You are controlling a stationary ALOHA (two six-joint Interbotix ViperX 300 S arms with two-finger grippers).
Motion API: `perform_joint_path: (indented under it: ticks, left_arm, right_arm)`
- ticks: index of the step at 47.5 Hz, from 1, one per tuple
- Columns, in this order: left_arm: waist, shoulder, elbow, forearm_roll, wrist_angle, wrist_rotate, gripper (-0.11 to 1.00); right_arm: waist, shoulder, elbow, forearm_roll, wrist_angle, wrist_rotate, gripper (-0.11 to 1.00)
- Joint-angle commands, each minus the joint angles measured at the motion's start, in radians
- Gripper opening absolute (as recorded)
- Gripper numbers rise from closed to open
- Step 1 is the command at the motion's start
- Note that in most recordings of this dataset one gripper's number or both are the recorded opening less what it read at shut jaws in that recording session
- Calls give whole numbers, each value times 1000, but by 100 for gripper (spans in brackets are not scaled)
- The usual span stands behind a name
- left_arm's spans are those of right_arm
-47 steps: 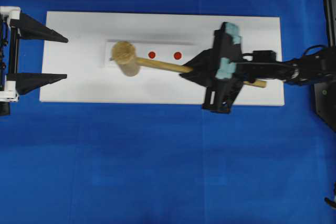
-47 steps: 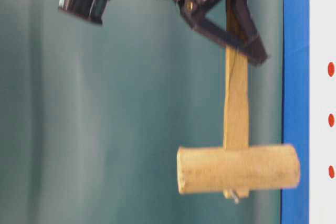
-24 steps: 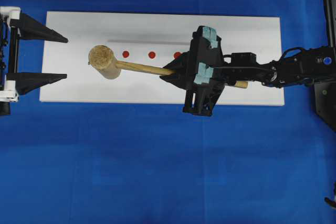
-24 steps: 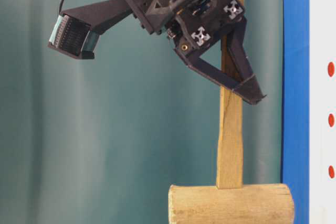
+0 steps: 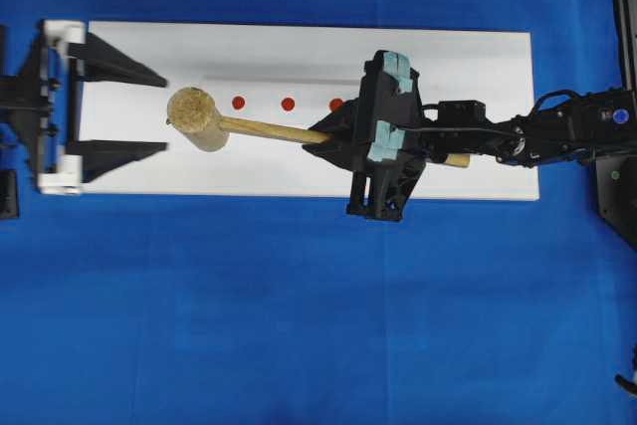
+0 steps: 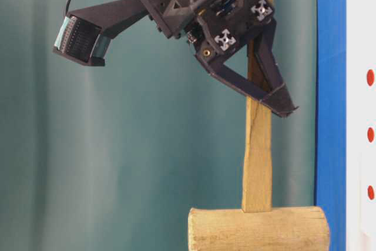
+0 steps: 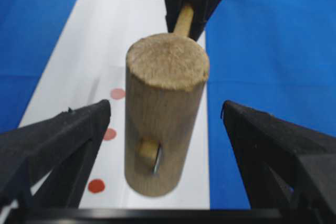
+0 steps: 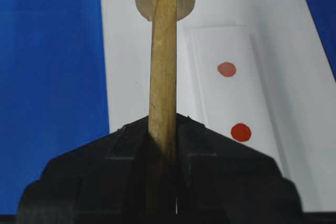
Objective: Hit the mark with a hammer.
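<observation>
Above a white board [image 5: 299,47] laid on a blue table cover [image 5: 299,325], the right gripper [image 5: 320,138] holds a wooden hammer [image 5: 239,126] by its handle, its black fingers [image 8: 205,150] closed tight around the flat wood about midway along. The handle runs roughly level across the board in the overhead view, and its far end pokes out behind the gripper toward the arm. The thick round head sits at the left end, raised off the board, with one flat end face turned up toward the overhead camera. Three red dots [image 5: 288,104] lie in a row on the board beside the handle, on the far side of it in the overhead view; the head hangs just left of the leftmost dot [image 5: 239,103] and not over any of them. A pale raised strip [image 8: 231,103] carries the dots, seen best from the right wrist camera. At the board's left edge, the left gripper [image 5: 149,113] faces the hammer head with its two black fingers [image 7: 58,135] spread wide, one on either side of the head and apart from it, holding nothing. From the table-level camera, the handle and head stand clear against a green backdrop [image 6: 117,145].
</observation>
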Motion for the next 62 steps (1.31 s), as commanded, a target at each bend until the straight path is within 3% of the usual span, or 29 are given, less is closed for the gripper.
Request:
perform_joint_path:
  ticks: [1, 20, 28, 32, 39, 62]
  left_arm:
    - [2, 57, -52, 0, -23, -3, 93]
    - [25, 222, -164, 0, -25, -9, 93]
    - [25, 230, -172, 0, -2, -49, 92]
    - [25, 230, -172, 0, -2, -64, 82]
    - [12, 230, -172, 0, -23, -66, 46]
    - [-2, 230, -170, -3, -40, -69, 46]
  right_arm:
    - [2, -14, -28, -6, -2, -2, 1]
    - [3, -20, -25, -6, 0, -2, 1]
    - [3, -21, -23, -6, -2, -3, 1]
    - [3, -21, -25, -6, 0, -3, 1]
    - [3, -21, -23, -6, 11, -3, 1]
    - [3, -25, -18, -6, 52, -5, 1]
